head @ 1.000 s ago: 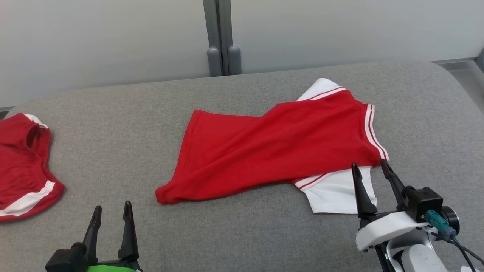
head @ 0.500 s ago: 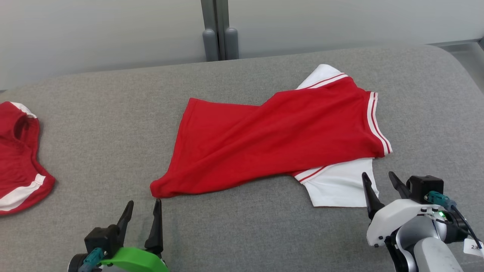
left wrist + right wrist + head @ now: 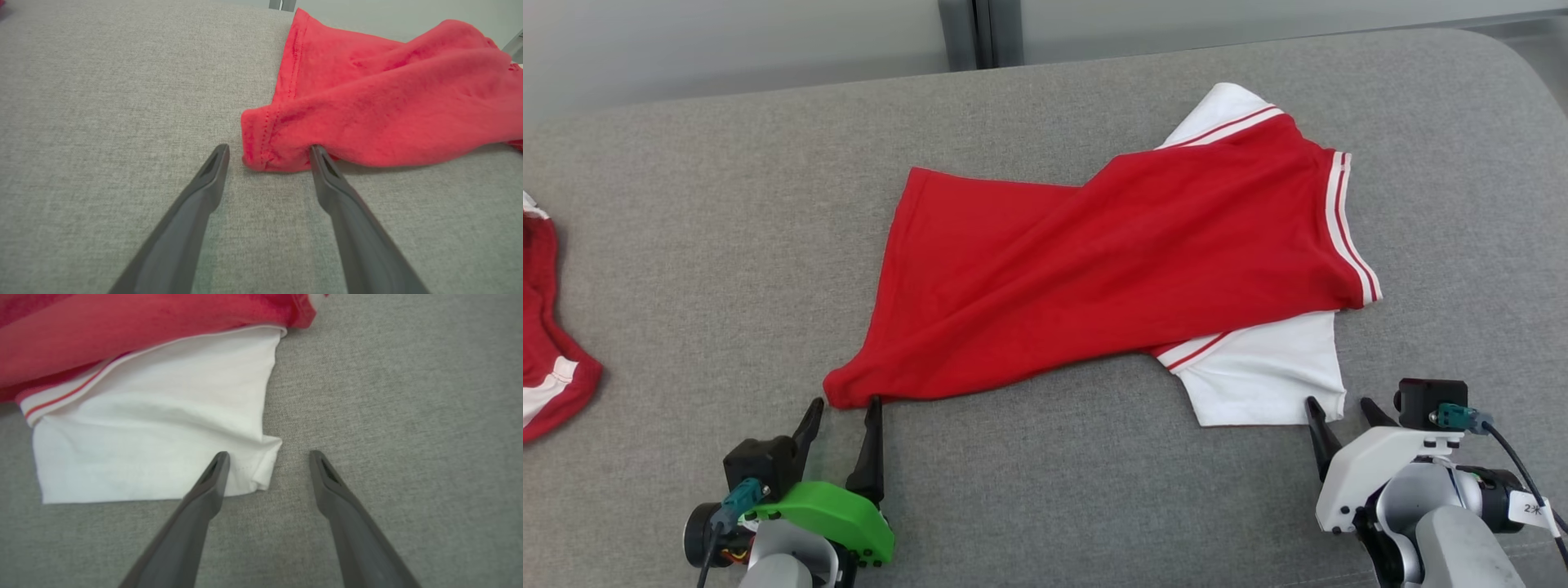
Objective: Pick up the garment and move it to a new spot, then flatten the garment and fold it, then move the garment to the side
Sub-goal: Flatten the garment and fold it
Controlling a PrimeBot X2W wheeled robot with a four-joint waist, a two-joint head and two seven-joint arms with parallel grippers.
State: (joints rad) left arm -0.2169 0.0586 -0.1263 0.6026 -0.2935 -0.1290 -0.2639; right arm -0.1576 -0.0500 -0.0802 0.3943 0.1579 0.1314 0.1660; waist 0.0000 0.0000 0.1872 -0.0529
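Note:
A red garment with white sleeves and striped trim lies rumpled across the middle of the grey surface. My left gripper is open at its near-left corner; the corner sits between the fingertips, and the right fingertip touches the cloth. My right gripper is open at the near white sleeve. In the right wrist view the sleeve's corner lies between the two fingers, with the left finger over the white cloth.
A second red garment with white trim lies at the left edge of the surface. A pale wall with a grey post runs behind the surface's far edge.
The head camera has tilted down. Both grippers have come down to the garment's near edge: the left to the red corner, the right lower at the white sleeve. Both stay open.

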